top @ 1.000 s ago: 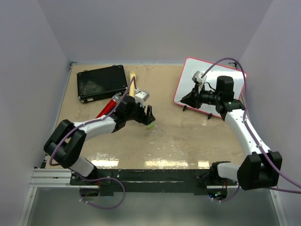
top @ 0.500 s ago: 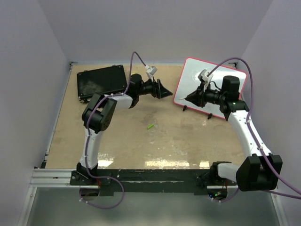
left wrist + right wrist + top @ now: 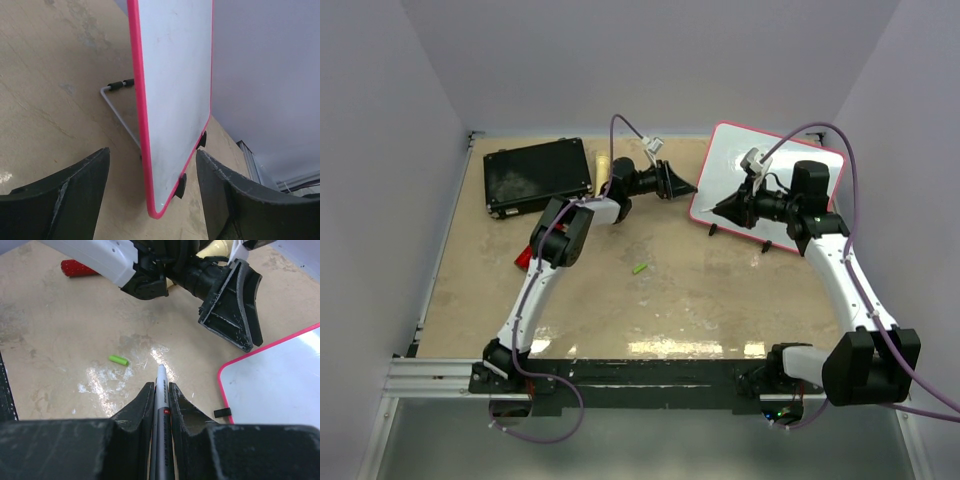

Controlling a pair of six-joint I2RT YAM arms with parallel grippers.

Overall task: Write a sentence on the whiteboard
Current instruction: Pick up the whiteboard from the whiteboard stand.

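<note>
Left jaws advanced toward whiteboard (image 3: 175, 90) rim, spread open, not touching, right jaws clamping marker (image 3: 161, 385).

— Where are your claws?
— My left gripper (image 3: 682, 188) is stretched toward one o'clock, its jaws apparently spread, just beside the whiteboard's (image 3: 728, 148) nine-o'clock edge. My right gripper (image 3: 718, 211) hangs by that board's seven-o'clock corner, pointing at nine.
— And elsewhere on the table (image 3: 720, 300)?
— A black case (image 3: 537, 175) at ten o'clock, and a small green piece (image 3: 639, 268) near the middle, at seven o'clock from my left gripper.
</note>
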